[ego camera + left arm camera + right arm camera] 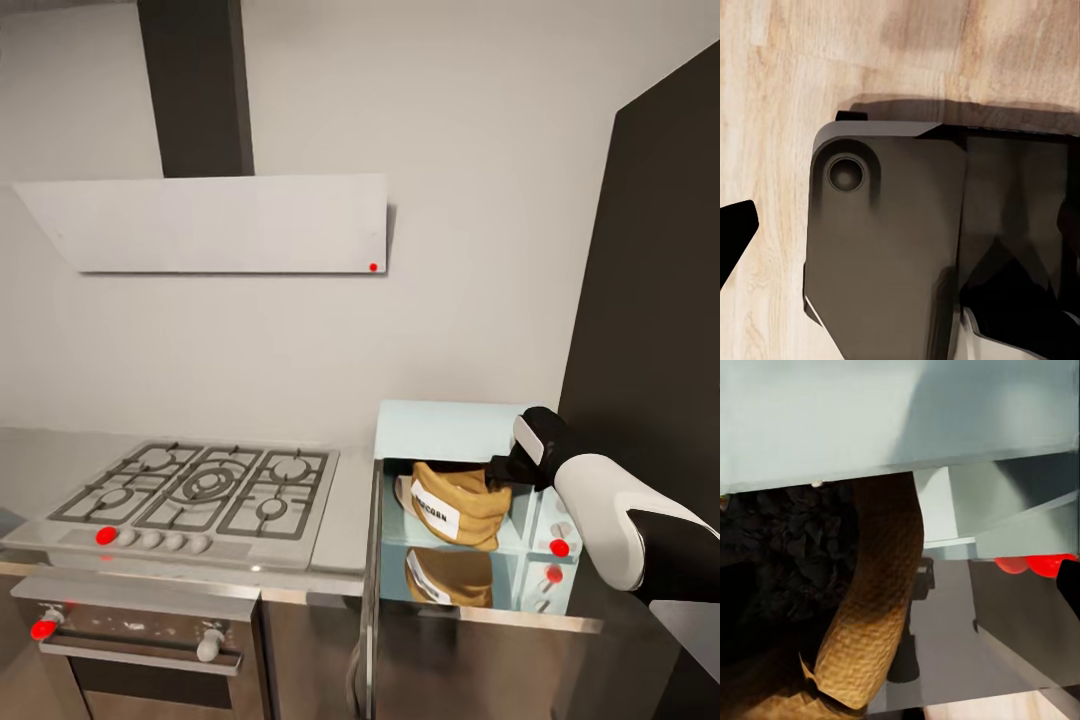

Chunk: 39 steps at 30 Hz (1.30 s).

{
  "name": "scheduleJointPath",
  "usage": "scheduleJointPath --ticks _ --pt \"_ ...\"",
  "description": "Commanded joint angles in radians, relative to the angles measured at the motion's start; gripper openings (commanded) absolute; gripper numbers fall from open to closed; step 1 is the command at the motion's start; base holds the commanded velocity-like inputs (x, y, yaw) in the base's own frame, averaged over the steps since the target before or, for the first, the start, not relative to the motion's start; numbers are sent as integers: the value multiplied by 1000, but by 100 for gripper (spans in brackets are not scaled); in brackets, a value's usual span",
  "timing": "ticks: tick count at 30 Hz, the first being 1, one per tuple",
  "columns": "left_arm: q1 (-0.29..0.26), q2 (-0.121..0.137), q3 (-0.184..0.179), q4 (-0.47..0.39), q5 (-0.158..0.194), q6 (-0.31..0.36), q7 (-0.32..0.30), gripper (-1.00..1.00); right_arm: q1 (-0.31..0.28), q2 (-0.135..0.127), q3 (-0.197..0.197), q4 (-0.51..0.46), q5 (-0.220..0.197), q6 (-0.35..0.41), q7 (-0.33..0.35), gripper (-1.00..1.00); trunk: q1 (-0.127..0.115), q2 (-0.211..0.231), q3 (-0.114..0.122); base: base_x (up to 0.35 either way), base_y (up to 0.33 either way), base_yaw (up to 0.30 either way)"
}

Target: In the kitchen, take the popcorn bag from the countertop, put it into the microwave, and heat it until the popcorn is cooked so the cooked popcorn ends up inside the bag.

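The right gripper [503, 468] is at the mouth of the microwave [450, 430], its jaws against the rolled rim of the popcorn bag [455, 505]. The jaws are open, not pinching the rim: the arm's own body hides them in the head view, but the right wrist view shows two dark fingertips wide apart, one at each side edge. The bag sits inside the pale mint-blue cavity, leaning, label outward, with its reflection on the glossy countertop in front. In the right wrist view the woven rim [881, 607] curls around dark speckled popcorn [791, 540] just under the cavity's ceiling.

The step in hand looks like seating the bag. Doing it well means pushing it fully past the door line, setting it down upright so nothing spills, then drawing the arm straight back, clear of the red-lit knobs [559, 548] on the control panel.

The left gripper's jaws cannot be judged; its wrist view looks down at wood plank floor [780, 90] and the robot's dark base [885, 247]. Beside the microwave the grey desk [345, 520] carries the gas hob [200, 490].
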<state>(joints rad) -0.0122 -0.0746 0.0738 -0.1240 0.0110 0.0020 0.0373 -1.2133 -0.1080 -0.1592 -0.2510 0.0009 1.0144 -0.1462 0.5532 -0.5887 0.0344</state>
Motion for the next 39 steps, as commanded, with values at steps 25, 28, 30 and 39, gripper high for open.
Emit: scheduleJointPath --ticks 25,28,30,39 --pt "0 -1 8 0 1 0 1 100 0 1 -9 -6 -2 1 -4 100 0 0 41 -155 0 0" --pt "0 -1 8 0 1 -1 1 100 0 1 -8 -30 -3 -15 37 100 0 0 46 -332 42 0" --pt "0 -1 8 0 1 -1 1 100 0 1 -6 -59 -3 -41 74 100 0 0 47 -323 93 0" --pt "0 -1 8 0 1 0 1 100 49 3 2 -51 5 -489 226 100 0 0 48 -200 116 0"
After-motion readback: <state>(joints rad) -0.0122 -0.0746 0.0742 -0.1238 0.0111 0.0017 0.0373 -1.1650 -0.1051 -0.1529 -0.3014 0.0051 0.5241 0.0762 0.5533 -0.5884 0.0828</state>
